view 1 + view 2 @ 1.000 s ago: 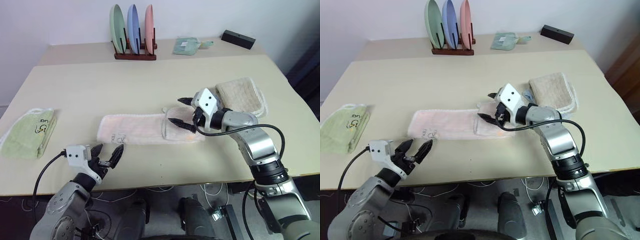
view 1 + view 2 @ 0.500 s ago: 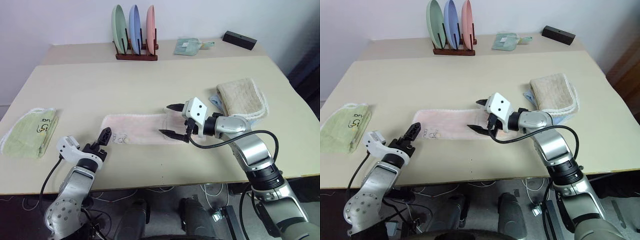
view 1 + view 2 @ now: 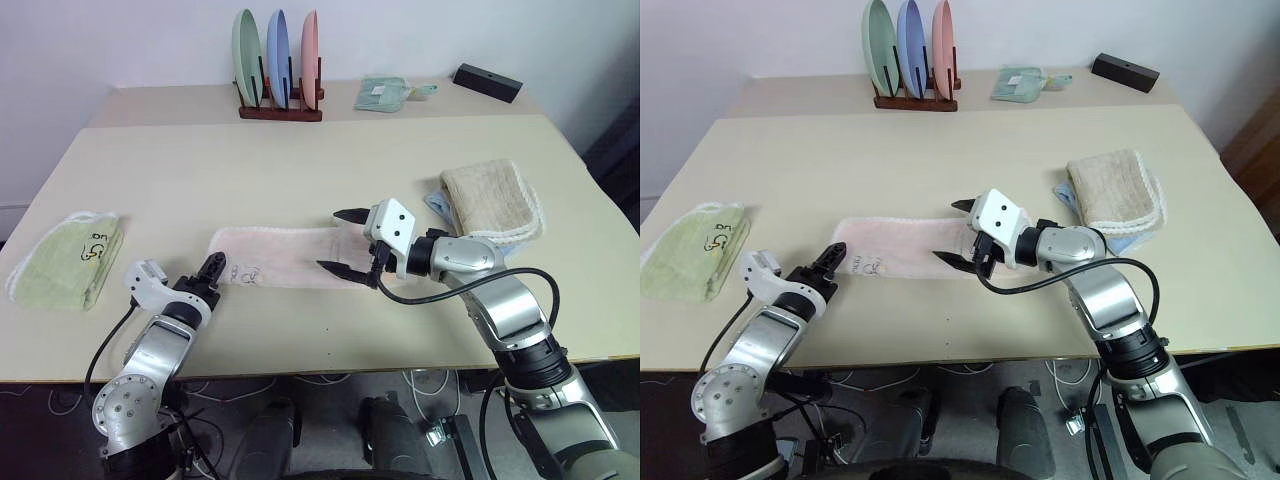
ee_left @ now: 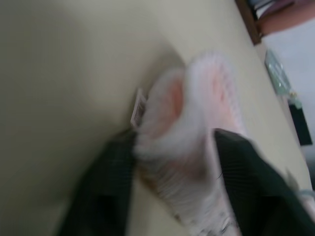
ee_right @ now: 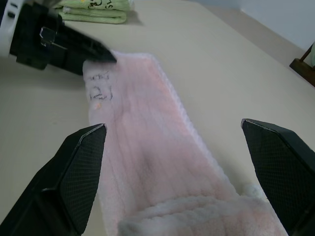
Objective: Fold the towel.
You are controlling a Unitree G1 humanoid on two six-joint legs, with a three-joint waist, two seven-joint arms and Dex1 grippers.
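Left end effector low, nearly level — clenching towel end; right end effector spread above.

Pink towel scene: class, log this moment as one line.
towel: flat strip | left gripper: around its end | right gripper: open above it

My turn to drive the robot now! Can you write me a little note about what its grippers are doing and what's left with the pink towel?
Left gripper: fingers around the end of the pale pink terry towel near its scribbled logo; a firm grip is not certain.
Right gripper: open, hovering over the towel's other end.
Towel: a long folded strip on the beige table.
Left: fold it shorter.
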